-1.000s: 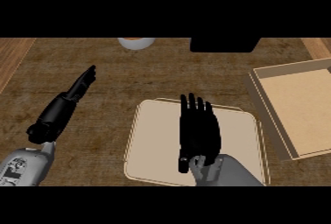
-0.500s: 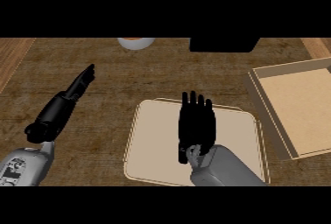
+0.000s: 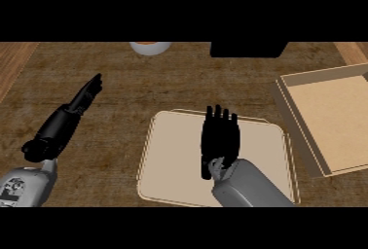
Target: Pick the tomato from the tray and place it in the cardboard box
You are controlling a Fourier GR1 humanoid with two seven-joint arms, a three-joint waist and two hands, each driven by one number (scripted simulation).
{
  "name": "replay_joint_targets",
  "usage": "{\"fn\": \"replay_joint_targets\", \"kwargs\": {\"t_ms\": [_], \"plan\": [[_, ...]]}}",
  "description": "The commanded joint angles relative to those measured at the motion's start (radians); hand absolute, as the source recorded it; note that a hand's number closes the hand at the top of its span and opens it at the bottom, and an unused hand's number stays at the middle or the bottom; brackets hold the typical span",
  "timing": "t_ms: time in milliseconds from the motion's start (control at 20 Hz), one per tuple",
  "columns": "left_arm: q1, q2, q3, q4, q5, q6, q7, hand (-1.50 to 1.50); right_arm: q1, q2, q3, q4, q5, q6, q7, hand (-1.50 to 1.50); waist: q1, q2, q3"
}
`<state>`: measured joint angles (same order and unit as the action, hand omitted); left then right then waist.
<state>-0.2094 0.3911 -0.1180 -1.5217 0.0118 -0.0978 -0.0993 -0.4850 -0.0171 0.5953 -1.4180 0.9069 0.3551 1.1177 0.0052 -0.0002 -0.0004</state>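
Note:
My right hand [image 3: 219, 138] lies flat and open over the middle of the beige tray [image 3: 173, 160], fingers pointing away from me. No tomato shows anywhere; whether it sits under the hand cannot be told. The cardboard box [image 3: 334, 121] stands open to the right of the tray, and its visible floor is bare. My left hand [image 3: 79, 104] stretches out open over the counter, well left of the tray, fingers straight and aimed to the far side.
A white bowl-like object [image 3: 150, 47] with an orange top sits at the far edge. A black block [image 3: 248, 49] stands at the far edge right of it. Lighter wood strips [image 3: 13, 63] border the dark counter on both sides.
My right hand has lowered slightly toward the tray. The left hand has shifted slightly to the left.

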Motion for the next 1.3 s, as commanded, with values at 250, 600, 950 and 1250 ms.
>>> {"fn": "replay_joint_targets", "kwargs": {"t_ms": [250, 600, 950, 1250], "plan": [[0.002, -0.038, 0.015, 0.018, -0.040, -0.008, -0.025, 0.00, 0.062, 0.016, 0.023, 0.051, 0.030, -0.062, 0.102, -1.50, -0.003, 0.000, 0.000], [0.002, -0.065, 0.006, 0.012, -0.067, -0.001, -0.009, 0.00, 0.024, 0.016, 0.034, 0.036, 0.011, -0.020, 0.208, -1.50, -0.003, -0.001, 0.000], [0.044, -0.060, 0.051, -0.046, -0.069, -0.052, 0.009, 0.00, 0.057, 0.017, -0.021, 0.146, 0.021, -0.079, 0.031, -1.50, 0.000, 0.000, 0.000], [0.052, -0.105, 0.046, -0.044, -0.100, -0.045, -0.003, 0.00, 0.107, -0.027, -0.005, 0.160, 0.180, -0.156, -0.184, 1.50, -0.002, 0.000, 0.000]]}}
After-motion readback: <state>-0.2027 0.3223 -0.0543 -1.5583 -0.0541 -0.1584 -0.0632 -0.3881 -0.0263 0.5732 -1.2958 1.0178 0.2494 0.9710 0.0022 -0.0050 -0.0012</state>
